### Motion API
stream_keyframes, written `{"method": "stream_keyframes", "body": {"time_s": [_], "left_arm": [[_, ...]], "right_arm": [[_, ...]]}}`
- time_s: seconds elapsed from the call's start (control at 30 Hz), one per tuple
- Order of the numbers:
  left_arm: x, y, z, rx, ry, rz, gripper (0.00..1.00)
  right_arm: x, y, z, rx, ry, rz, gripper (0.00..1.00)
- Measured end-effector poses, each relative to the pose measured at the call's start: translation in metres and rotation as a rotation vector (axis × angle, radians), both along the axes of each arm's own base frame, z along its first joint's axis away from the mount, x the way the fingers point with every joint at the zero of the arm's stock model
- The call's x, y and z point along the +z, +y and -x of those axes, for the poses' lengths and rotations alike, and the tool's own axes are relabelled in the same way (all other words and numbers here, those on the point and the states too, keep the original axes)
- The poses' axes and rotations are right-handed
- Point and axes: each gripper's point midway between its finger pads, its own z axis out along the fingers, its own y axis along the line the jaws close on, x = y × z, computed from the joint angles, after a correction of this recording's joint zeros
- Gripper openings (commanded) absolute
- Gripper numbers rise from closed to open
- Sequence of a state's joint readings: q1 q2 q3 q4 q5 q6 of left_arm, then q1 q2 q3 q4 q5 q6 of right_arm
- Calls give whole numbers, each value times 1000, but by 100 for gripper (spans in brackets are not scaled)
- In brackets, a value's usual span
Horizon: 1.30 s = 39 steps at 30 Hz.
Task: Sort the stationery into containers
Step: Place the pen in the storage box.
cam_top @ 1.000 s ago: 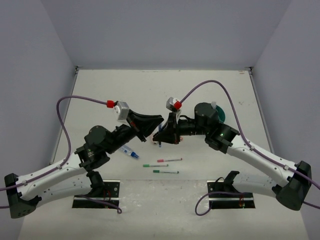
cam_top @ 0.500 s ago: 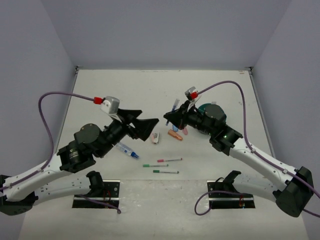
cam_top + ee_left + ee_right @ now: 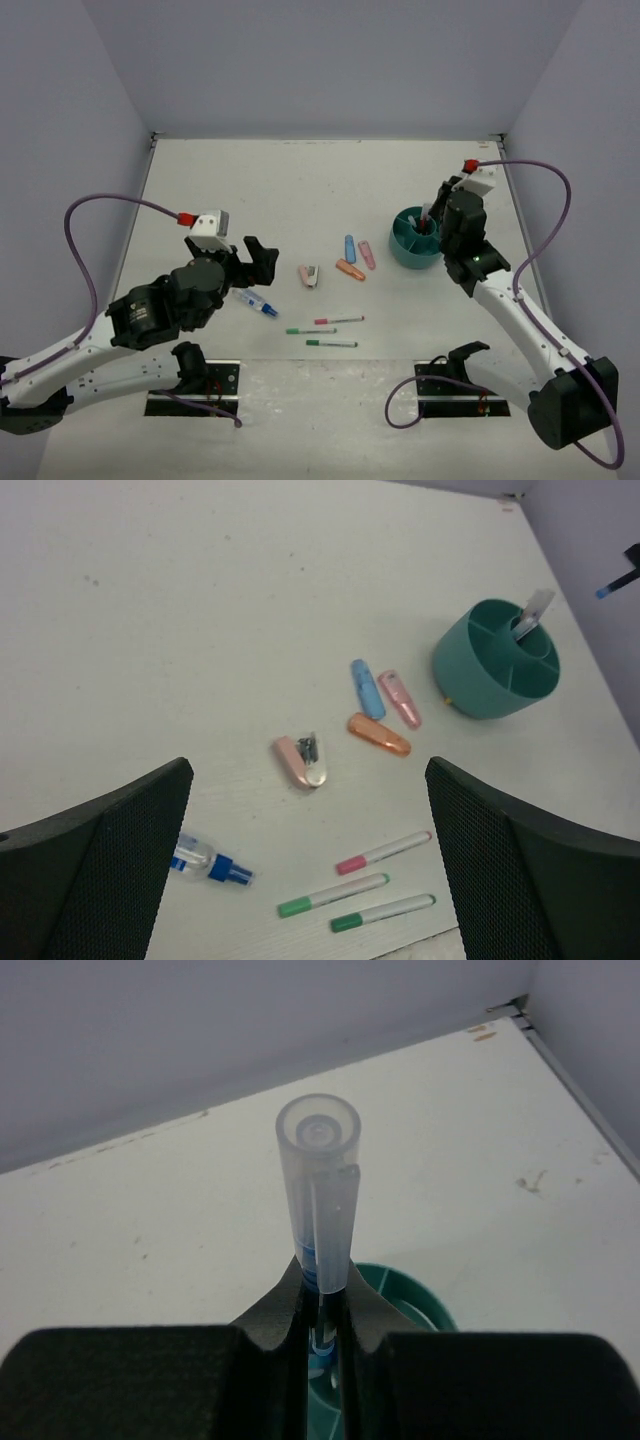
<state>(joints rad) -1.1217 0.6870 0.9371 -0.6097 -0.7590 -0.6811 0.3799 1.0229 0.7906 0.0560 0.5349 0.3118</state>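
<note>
Left gripper (image 3: 250,262): spread wide, empty
Tube (image 3: 258,302): one, blue-capped, lying just beside it
Pens (image 3: 338,321): three loose, two green, one pink
Highlighters (image 3: 350,270): three, blue, orange, pink, clustered
Teal cup (image 3: 412,250): one, far right
Right gripper (image 3: 320,1290): clamped on one blue pen (image 3: 320,1200), upright over cup

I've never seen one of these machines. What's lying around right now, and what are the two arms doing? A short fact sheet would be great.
Left gripper: open, holding nothing
Right gripper: shut on a clear pen, above the teal cup
Inside cup: pale items, standing in one compartment
Loose highlighters: blue highlighter, pink highlighter, orange highlighter
Loose pens: pink-capped pen, two green-capped pens
Other: blue-capped tube, small pink item with metal part
</note>
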Motion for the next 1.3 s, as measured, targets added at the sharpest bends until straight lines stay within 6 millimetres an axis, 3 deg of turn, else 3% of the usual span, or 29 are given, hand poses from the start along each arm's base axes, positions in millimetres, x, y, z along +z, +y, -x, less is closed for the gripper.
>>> {"method": "stream_keyframes", "body": {"time_s": [0.1, 0.17, 0.37, 0.53, 0.73, 1.0, 1.17, 1.3], "left_arm": [[-16, 10, 5, -5, 26, -59, 100], [-17, 18, 9, -7, 24, -66, 100], [-29, 33, 15, -3, 16, -67, 100], [-44, 32, 16, -11, 37, -109, 100], [-45, 31, 16, -19, 37, -113, 100], [-46, 29, 17, -31, 43, -120, 100], [-49, 28, 17, -36, 48, -133, 100], [-51, 27, 17, -39, 51, -137, 100]], "right_arm": [[-4, -25, -4, -86, 10, 5, 0], [-11, -30, -8, -105, 27, 9, 0], [-56, -18, -22, -73, 143, 5, 1], [-82, -11, -21, -51, 194, -26, 6], [-85, -3, -25, -30, 179, -67, 19], [-86, 3, -24, 2, 170, -88, 19], [-86, 5, -21, 18, 170, -97, 36], [-88, 7, -18, 25, 184, -101, 41]]}}
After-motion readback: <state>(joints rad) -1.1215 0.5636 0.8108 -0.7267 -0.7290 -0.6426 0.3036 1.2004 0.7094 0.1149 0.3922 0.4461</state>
